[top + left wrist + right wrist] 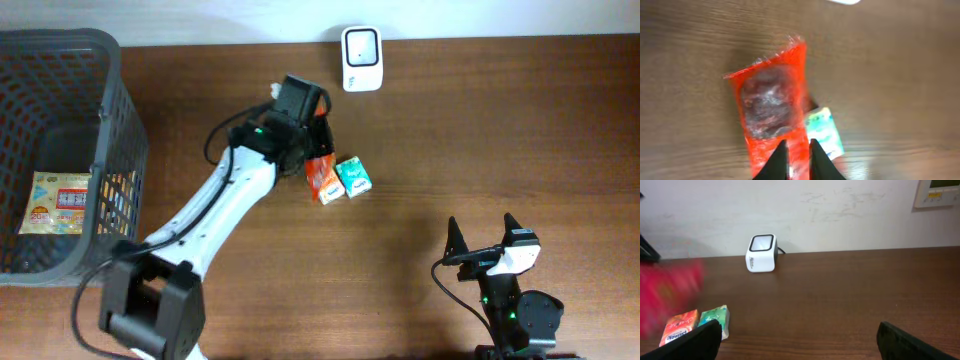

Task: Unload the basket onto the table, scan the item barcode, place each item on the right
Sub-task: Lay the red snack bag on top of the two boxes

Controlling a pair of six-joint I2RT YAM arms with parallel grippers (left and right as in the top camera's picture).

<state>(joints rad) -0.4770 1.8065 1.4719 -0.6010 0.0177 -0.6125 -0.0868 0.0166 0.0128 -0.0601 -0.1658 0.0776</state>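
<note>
Left gripper (800, 162) fingertips sit closest to the lens in the left wrist view. The jaws are nearly together, with the lower edge of the red packet (772, 100) pinched between the tips. The packet hangs flat below the wrist, clear window side up to the camera, and no barcode is visible on that face. Holding it by one edge probably keeps both broad faces free to show to the scanner (361, 46). The code is likely on the underside, but can't confirm.

The packet is off the table (520, 120), over the green box (825, 132) and the orange box (679, 326), which lie side by side on the wood. It is short of the scanner, which stands at the back edge by the wall with its window turned up and forward. In the right wrist view the packet is only a red blur at the far left.

Left arm pose: reaching diagonally from its near-left base out to mid-table, wrist bent so the fingers point down. Next move, as I judge it, is letting the packet drop onto the boxes and reaching to the basket.

Right gripper (800, 342) is parked near-right, jaws spread wide and holding nothing, aimed at the scanner and well clear of the work.

The basket (120, 130) at the left holds one yellow pack (60, 203) — likely the bin for items still to be scanned.
</note>
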